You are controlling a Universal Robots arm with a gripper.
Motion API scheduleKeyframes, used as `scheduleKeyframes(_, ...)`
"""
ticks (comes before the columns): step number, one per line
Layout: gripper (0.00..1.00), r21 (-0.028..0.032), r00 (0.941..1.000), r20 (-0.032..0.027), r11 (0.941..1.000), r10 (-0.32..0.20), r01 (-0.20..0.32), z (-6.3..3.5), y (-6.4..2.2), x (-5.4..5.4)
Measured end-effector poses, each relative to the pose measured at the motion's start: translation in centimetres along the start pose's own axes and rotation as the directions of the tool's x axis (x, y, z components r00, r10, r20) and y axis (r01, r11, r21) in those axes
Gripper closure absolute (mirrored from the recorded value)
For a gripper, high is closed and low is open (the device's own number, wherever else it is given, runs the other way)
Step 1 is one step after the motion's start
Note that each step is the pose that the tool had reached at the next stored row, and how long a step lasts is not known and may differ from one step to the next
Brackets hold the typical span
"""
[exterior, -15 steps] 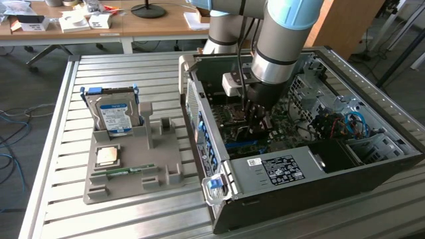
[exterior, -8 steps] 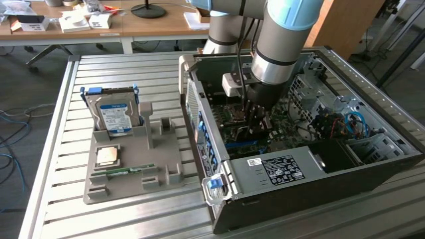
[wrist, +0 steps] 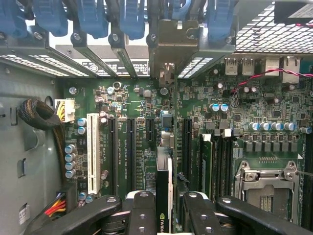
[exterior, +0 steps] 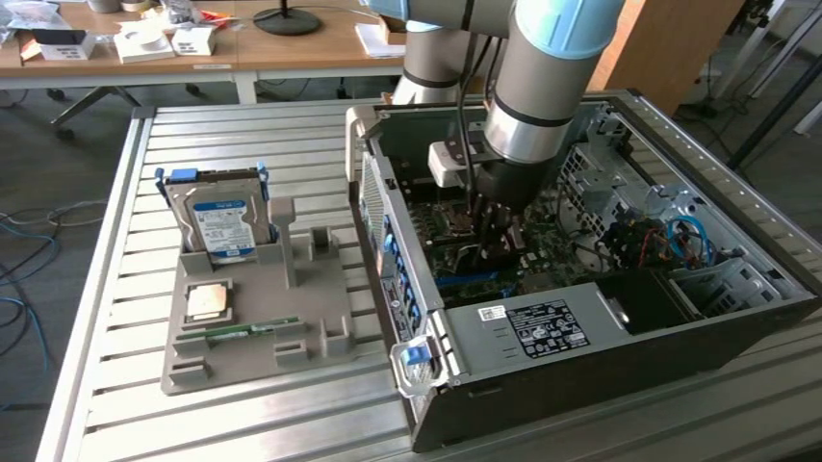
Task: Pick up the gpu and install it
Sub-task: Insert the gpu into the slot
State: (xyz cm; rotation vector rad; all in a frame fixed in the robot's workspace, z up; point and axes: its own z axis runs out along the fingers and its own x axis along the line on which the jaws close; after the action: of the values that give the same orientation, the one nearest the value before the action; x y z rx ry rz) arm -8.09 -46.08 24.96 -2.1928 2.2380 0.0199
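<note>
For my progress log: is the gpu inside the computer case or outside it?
Inside. The gpu stands edge-on, held by the gripper over the motherboard. Whether it is fully seated, cannot tell.

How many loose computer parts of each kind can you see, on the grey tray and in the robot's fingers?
hard drive: 1
square chip: 1
memory stick: 1
gpu: 1
Total: 4

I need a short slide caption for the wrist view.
The gripper holds the gpu edge-on over the green motherboard, in line with its expansion slots.
</note>
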Motion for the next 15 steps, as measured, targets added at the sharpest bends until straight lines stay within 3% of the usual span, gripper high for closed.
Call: scheduleKeyframes(15, 0.74, -0.0001, 1.0000, -0.0003, 1.0000, 0.000, 0.000, 0.08, 0.17, 0.01)
